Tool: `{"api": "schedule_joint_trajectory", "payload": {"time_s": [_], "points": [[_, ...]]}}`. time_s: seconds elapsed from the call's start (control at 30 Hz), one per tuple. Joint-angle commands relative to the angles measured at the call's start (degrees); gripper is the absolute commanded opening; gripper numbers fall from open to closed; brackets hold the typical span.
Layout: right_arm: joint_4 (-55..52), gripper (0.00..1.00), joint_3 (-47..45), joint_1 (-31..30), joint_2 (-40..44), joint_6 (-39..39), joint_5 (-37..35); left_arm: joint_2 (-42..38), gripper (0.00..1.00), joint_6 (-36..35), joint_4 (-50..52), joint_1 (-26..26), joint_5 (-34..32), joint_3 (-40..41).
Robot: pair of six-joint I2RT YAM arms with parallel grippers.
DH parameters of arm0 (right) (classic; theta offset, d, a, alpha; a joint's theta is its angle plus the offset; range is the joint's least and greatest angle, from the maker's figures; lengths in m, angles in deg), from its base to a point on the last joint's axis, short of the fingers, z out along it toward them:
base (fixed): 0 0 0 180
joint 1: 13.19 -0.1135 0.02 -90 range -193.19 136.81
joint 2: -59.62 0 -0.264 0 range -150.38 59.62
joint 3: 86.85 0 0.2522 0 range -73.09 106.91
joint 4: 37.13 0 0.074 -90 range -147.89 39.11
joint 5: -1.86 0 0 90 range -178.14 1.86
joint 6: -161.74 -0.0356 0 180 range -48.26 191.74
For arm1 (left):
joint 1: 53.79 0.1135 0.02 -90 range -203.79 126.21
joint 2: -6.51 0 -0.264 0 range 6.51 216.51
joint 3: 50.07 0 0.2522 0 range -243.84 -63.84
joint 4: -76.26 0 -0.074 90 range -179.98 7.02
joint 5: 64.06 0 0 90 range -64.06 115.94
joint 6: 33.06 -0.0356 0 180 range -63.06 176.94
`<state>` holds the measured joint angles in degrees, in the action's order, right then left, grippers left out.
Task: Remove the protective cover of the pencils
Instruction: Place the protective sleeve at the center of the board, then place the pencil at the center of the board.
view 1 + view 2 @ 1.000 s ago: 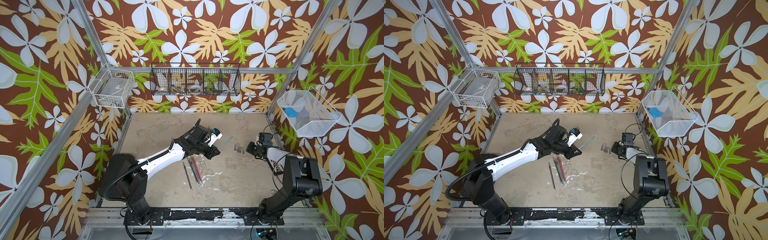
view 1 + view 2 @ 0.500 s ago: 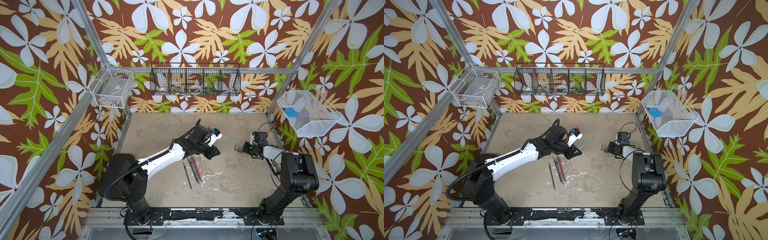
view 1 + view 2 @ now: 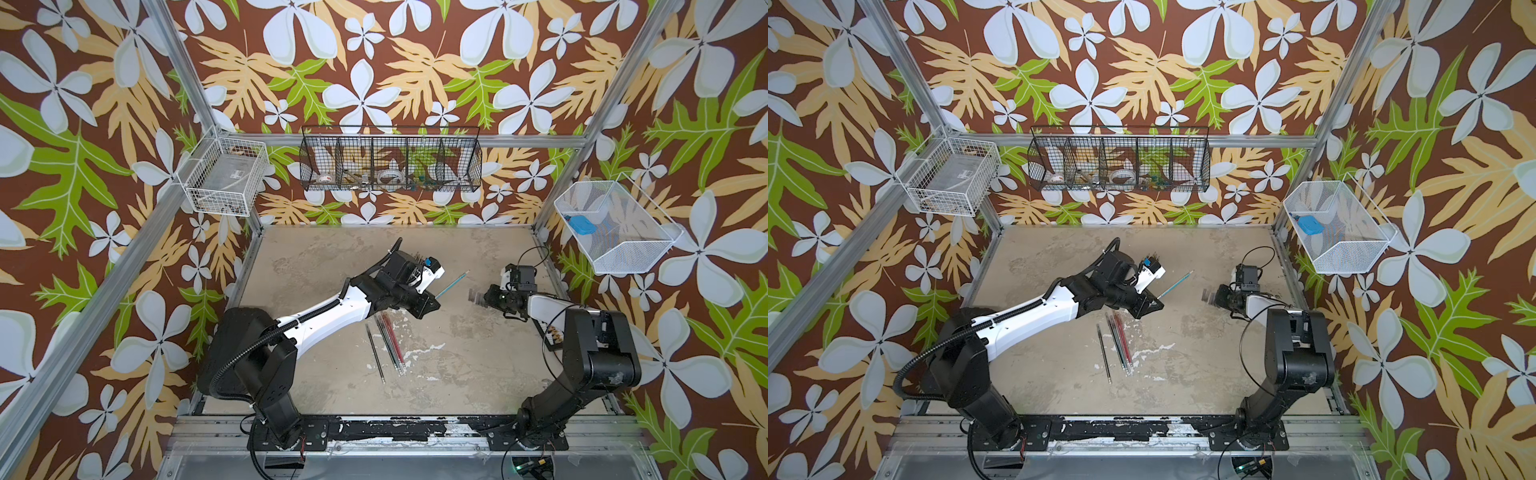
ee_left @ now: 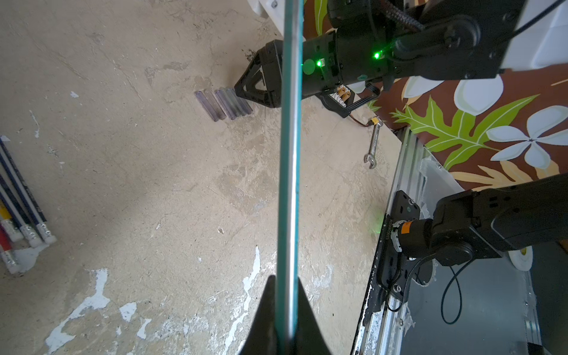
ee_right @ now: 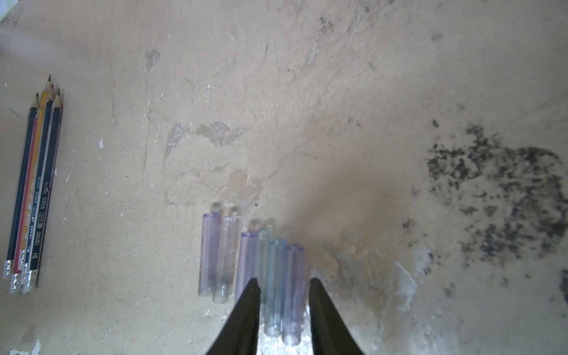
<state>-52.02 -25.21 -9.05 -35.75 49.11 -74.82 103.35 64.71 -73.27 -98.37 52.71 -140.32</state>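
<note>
The worn beige table (image 3: 457, 353) carries three separate piles, with the arms working between them. The left arm reaches out over the middle, and its left gripper (image 4: 284, 307) is clamped on a teal pencil (image 3: 452, 284) held clear of the surface and aimed toward the right arm; its far tip looks bare in both top views. The right gripper (image 5: 283, 280) has slid forward from a second ago, down to the row of caps (image 5: 227, 258). Its jaws, nearly closed then, now stand a narrow way apart, with the last two caps lying on the table between them and gripped by neither. That reads as a cap just set down with the others, six smoky tubes side by side on the right side of the table. The bare pencils (image 3: 388, 345) lie bundled on the table beside the left arm, well apart from the caps. I judge the teal pencil finished: it should join that bundle, and I see several capped pencils waiting.
</note>
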Motion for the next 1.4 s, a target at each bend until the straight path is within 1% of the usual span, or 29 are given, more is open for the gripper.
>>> {"api": "schedule_joint_trajectory", "payload": {"time_s": [0.0,0.13,0.23,0.3,0.37,0.5,0.57,0.63,0.7,0.8,0.93,1.03,1.13,1.17,1.23,1.3,1.37], "points": [[1.0,0.3,-0.5,0.0,1.2,-0.6,0.2,0.6,0.0,-0.2,0.3,1.2,-0.2,-0.5],[1.3,0.3,-1.8,0.0,4.6,-0.9,0.9,1.3,0.0,1.8,-1.7,5.4,2.2,0.4],[2.5,0.29,-4.3,0.0,9.7,-1.8,2.3,1.7,0.0,3.9,-4.1,9.6,4.9,1.4],[3.8,0.29,-7.5,-0.3,14.4,-2.7,4.8,2.1,0.0,5.4,-6.0,12.5,6.6,2.2],[4.3,0.29,-11.3,-1.5,19.9,-2.8,5.2,2.8,0.0,6.9,-8.1,15.3,8.6,3.0],[2.4,0.28,-19.0,-5.6,32.1,-0.7,2.9,5.6,0.0,12.0,-14.0,21.9,13.3,4.4],[1.0,0.29,-21.7,-6.1,38.7,0.7,3.6,7.4,0.0,14.7,-17.0,24.8,15.5,4.8],[-1.3,0.29,-23.1,-6.1,44.9,2.1,3.6,9.2,0.0,16.4,-19.3,27.1,16.5,4.8],[-2.9,0.29,-24.1,-6.2,50.6,2.1,2.7,11.1,0.0,16.1,-19.0,28.5,15.5,3.9],[-0.8,0.3,-26.6,-6.1,55.9,1.1,3.8,12.8,0.0,12.2,-15.2,28.9,11.3,2.0],[-1.4,0.3,-26.5,-6.1,57.8,0.5,4.3,15.3,0.0,8.2,-12.6,28.9,6.4,0.5],[-1.6,0.3,-26.6,-6.1,57.9,0.1,5.0,20.1,0.0,5.3,-7.2,28.8,6.2,-5.4],[-1.5,0.3,-26.7,-6.1,58.3,-0.2,5.1,23.9,0.0,3.2,-4.5,28.5,5.1,-10.9],[-1.5,0.3,-26.7,-6.1,58.4,-0.3,5.2,25.6,0.03,2.2,-3.1,28.2,4.9,-13.2],[-1.5,0.3,-26.7,-6.1,58.4,-0.3,5.2,29.7,0.04,-0.4,1.2,27.0,2.6,-18.9],[-1.5,0.3,-26.8,-6.1,58.2,-0.3,5.1,34.8,0.04,-2.8,7.7,25.5,0.6,-26.1],[-1.5,0.3,-26.8,-6.1,58.2,-0.4,4.7,38.0,0.03,-3.4,11.2,24.6,-0.5,-30.4]]}}
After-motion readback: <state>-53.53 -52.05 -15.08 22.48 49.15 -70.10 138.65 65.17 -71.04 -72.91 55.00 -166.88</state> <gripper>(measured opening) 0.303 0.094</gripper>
